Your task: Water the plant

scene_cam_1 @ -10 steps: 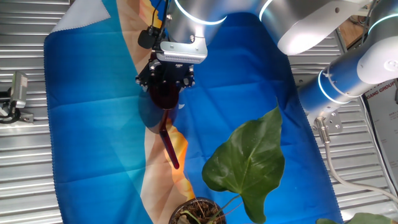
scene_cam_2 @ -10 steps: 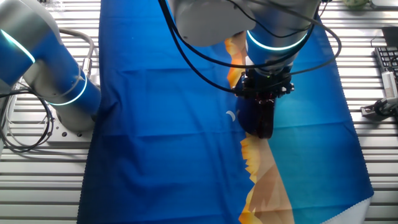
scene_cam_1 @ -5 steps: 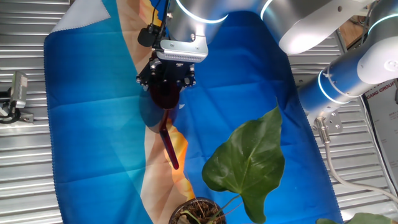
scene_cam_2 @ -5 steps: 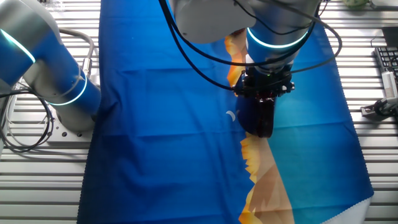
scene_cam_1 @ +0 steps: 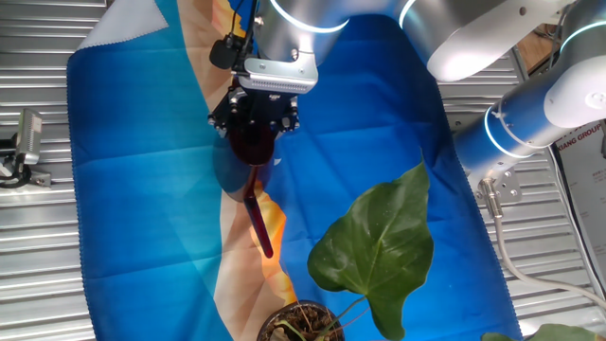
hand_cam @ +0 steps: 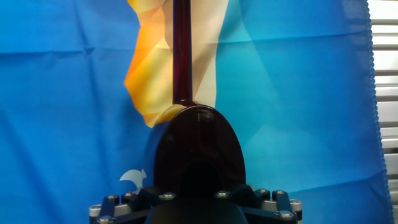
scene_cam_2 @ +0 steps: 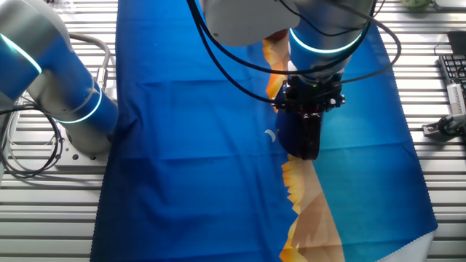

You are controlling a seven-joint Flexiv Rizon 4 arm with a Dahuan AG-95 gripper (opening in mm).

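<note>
Plant [scene_cam_1: 379, 248]: potted, one large glossy heart-shaped green leaf in full view on a thin stem, a second leaf tip at the frame's lower edge; small round pot of dark soil [scene_cam_1: 301, 322] cut off at the bottom of one fixed view. Stands on the cloth, just beyond the watering can's spout tip, not touching it. Out of sight in the other fixed view and the hand view.

Watering can [scene_cam_1: 253, 156]: dark red, translucent, rounded body with a long thin spout [scene_cam_1: 258, 223] aimed toward the plant's pot. In the hand view the body fills the lower middle and the spout runs straight up out of frame.

Gripper [scene_cam_1: 254, 116]: black, two-fingered, directly over the can's body, clenched on the can; fingertips hidden behind the body. Whether the can rests on the cloth or is lifted cannot be told.

Cloth [scene_cam_1: 133, 189]: blue with an orange and cream band, spread under can and plant.

Table [scene_cam_1: 38, 246]: ribbed metal, showing around the cloth.
</note>
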